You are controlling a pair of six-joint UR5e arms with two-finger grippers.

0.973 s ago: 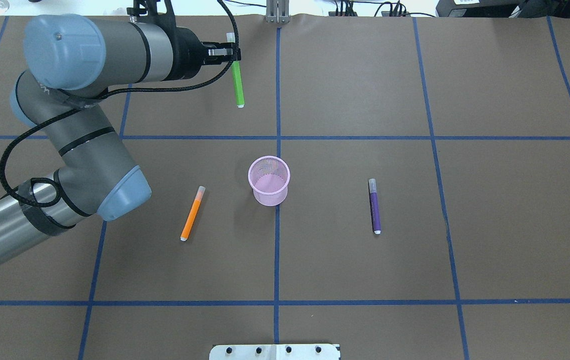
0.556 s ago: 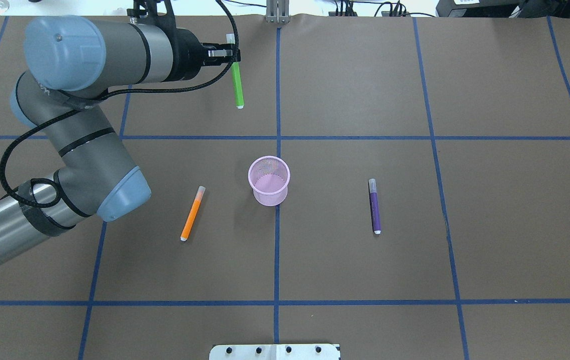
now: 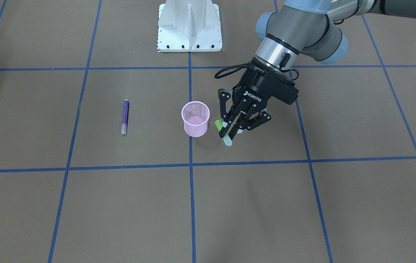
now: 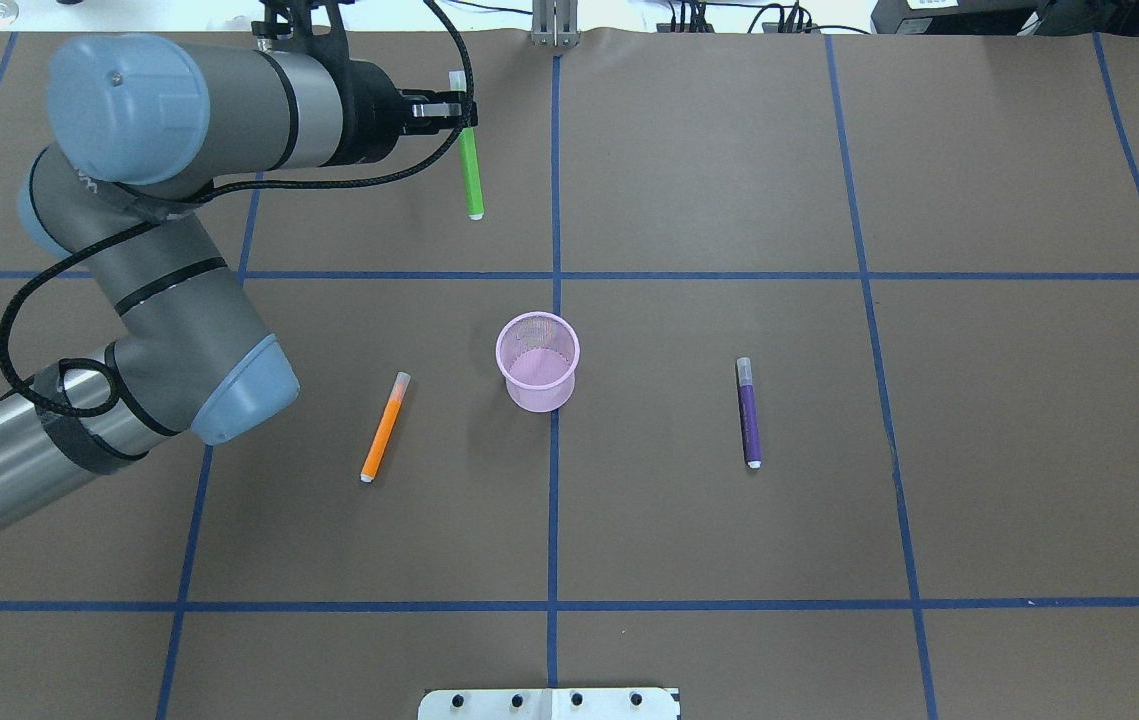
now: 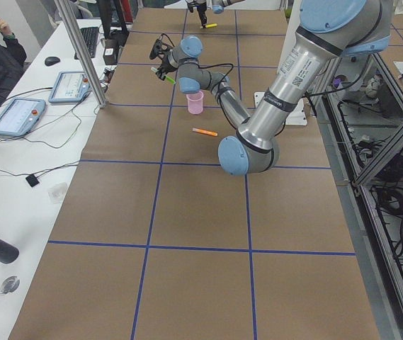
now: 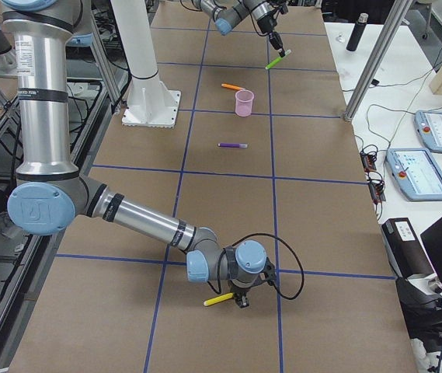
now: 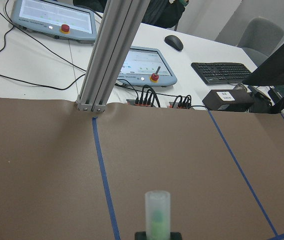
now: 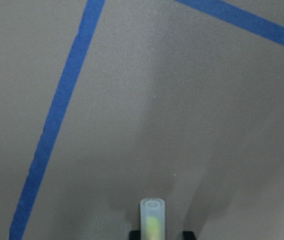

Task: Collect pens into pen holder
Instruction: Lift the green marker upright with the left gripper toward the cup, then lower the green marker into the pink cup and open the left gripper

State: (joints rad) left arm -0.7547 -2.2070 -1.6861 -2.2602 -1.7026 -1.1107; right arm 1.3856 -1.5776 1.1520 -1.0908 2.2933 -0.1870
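Observation:
My left gripper (image 4: 459, 108) is shut on the green pen (image 4: 471, 170) near its pale cap and holds it above the table's far side, behind the pen holder. In the front-facing view this gripper (image 3: 229, 132) and the green pen (image 3: 218, 125) sit just right of the pink mesh pen holder (image 3: 195, 118), which stands upright (image 4: 537, 362). The orange pen (image 4: 384, 427) lies left of the holder and the purple pen (image 4: 749, 412) right of it. My right gripper (image 6: 241, 301) is low over the table's far right end, closing on the yellowish pen (image 8: 152, 217).
The robot's white base plate (image 3: 189, 25) is at the table's near edge. An aluminium post (image 7: 107, 55) stands at the far edge, with teach pendants (image 7: 142, 65) and cables beyond. Blue tape lines (image 4: 554, 500) grid the brown table.
My left gripper has hardly moved with the green pen, which still hangs the same way. The orange pen, purple pen and holder have not moved.

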